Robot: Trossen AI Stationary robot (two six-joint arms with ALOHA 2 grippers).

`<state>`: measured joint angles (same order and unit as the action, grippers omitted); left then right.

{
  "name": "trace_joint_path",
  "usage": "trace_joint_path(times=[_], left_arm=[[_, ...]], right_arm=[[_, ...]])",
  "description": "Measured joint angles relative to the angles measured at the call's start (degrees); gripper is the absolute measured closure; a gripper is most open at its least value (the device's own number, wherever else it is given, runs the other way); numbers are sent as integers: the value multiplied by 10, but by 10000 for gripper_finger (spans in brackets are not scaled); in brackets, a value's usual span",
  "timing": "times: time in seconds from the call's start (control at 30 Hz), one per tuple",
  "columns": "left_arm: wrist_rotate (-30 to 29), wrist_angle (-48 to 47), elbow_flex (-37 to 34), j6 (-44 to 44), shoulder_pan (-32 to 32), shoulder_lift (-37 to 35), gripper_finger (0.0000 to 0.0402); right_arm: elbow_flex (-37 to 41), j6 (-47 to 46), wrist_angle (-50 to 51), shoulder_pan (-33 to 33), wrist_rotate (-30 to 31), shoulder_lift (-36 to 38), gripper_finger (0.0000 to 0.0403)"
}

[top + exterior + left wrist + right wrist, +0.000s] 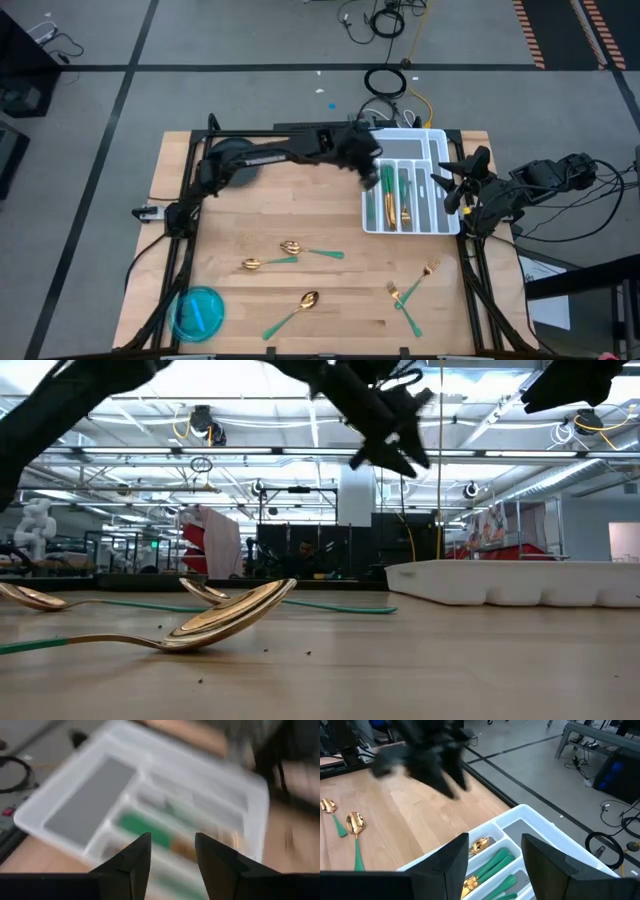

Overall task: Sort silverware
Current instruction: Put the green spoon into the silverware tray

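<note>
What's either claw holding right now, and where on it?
Nothing. Left claw is open and empty over the tray; right claw is open and empty at the tray's right edge.

My table [240, 200] was a pale wooden butcher-block top, and the white divided tray [445, 180] sat on it at the far right, with green-handled pieces lying in its compartments. On the bare wood lay three spoons: two [290, 246] [253, 263] close together near the middle and a third [307, 299] nearer the front edge, all with gold bowls and green handles. Two forks [430, 269] [395, 291] lay crossing each other at front right, and a blue round dish [198, 312] sat at the front left corner.
</note>
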<state>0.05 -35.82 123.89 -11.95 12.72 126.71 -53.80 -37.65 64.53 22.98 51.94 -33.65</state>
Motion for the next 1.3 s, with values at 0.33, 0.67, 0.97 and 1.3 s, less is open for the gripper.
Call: trace_joint_path(times=[0.33,0.67,0.97,1.3], left_arm=[[29,-347,-18,247,-73,-142,242],[4,-182,-285,109,-185,-324,242],[-188,-86,-638,-407,-277,-500,242],[-166,-26,-782,-718,-293,-514,242]], right_arm=[[0,6,-11,0,-13,0,227],[0,2,-27,0,-29,-20,227],[0,8,-46,0,-28,-45,227],[0,13,-63,0,-27,-52,227]])
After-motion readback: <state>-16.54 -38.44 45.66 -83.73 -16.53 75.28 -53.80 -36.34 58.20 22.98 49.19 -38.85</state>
